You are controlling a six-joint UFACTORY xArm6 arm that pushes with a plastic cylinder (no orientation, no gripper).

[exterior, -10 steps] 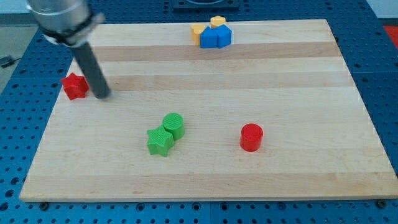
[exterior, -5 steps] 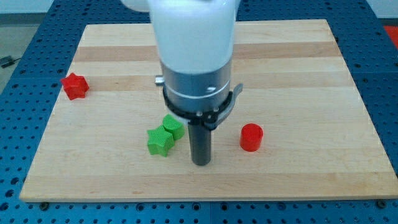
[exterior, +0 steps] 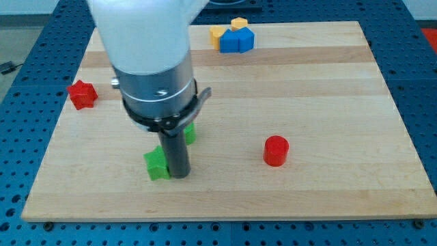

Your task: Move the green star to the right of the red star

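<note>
My tip (exterior: 179,175) is down on the board, planted right at the green star's (exterior: 157,165) 3 o'clock side and, as far as this angle lets me judge, touching it. There are no jaws to speak of here, just a bare rod holding nothing. The green star sits low on the wooden board (exterior: 328,102), left of centre, partly hidden behind the rod. Off at its 10 o'clock, well apart, is the red star (exterior: 82,94), hugging the board's left edge. A second green block (exterior: 189,132) peeks out behind the arm at the tip's 12 o'clock, its shape mostly covered. At the tip's 3 o'clock stands the red cylinder (exterior: 276,150), well clear. Far up at 1 o'clock, by the top edge, the blue blocks (exterior: 237,41) and yellow blocks (exterior: 218,34) are bunched together. Between the green star and the red star the wood lies open; the bottom edge is near the green star.
</note>
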